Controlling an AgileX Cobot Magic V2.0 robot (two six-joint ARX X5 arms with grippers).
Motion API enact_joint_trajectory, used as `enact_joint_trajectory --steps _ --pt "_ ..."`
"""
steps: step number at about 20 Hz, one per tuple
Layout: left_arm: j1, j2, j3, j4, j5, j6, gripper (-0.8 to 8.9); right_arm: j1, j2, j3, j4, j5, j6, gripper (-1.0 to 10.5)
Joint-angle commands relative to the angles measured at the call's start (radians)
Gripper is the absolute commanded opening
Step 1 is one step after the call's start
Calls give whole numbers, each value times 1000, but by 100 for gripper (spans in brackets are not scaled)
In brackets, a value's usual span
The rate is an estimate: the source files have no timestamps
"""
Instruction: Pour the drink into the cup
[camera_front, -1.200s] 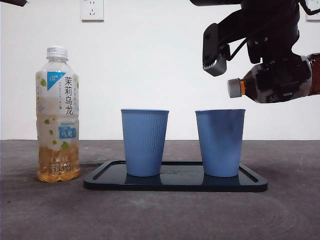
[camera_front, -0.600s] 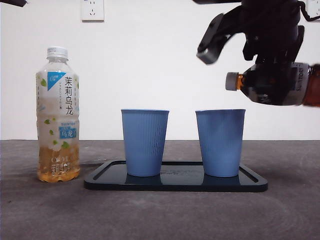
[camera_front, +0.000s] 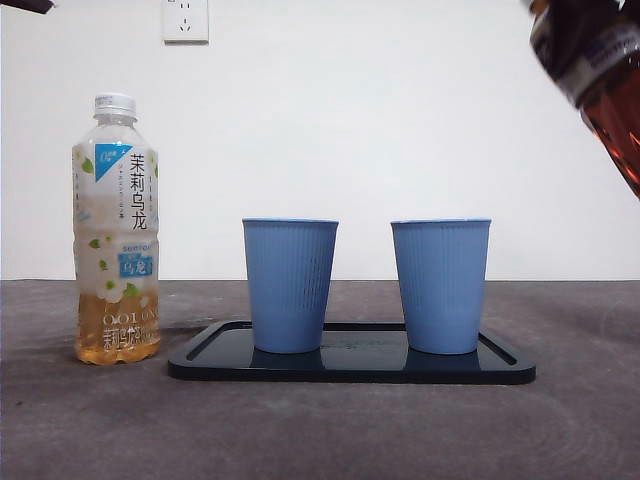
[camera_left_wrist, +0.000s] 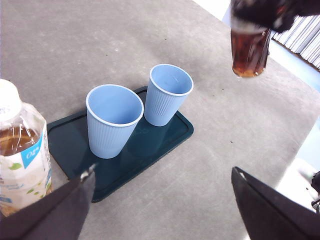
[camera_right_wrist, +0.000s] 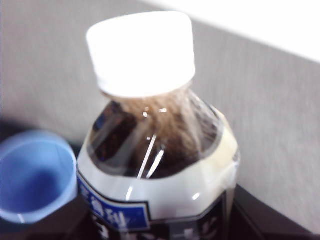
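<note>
The right gripper (camera_left_wrist: 260, 10) is clamped on the dark drink bottle (camera_front: 600, 80), holding it high in the air beyond the tray's far-right end, well above the cups, its white cap (camera_right_wrist: 141, 52) on. Below, two blue cups (camera_front: 290, 285) (camera_front: 441, 285) stand upright side by side on the dark tray (camera_front: 350, 368) on the desk (camera_front: 320, 430). The left gripper (camera_left_wrist: 160, 200) hovers with jaws spread wide, just beside the oolong tea bottle (camera_front: 116, 230) standing left of the tray.
</note>
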Motion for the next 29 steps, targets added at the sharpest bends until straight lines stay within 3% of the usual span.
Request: enact_joint_trajectory --steps 1,6,9,12,29 --pt "-4 5 6 11 0 14 436 -9 -60 -82 171 -42 21 190" --pt "-4 5 6 16 0 13 436 -10 -126 -417 628 -119 98 190" --pt "-4 5 6 13 0 8 436 -18 -123 -602 896 -118 164 190" --pt "-4 5 6 12 0 9 436 -38 -122 -749 1118 -89 180 190" --pt "-4 6 6 19 0 10 436 -162 156 -802 1491 -210 169 190"
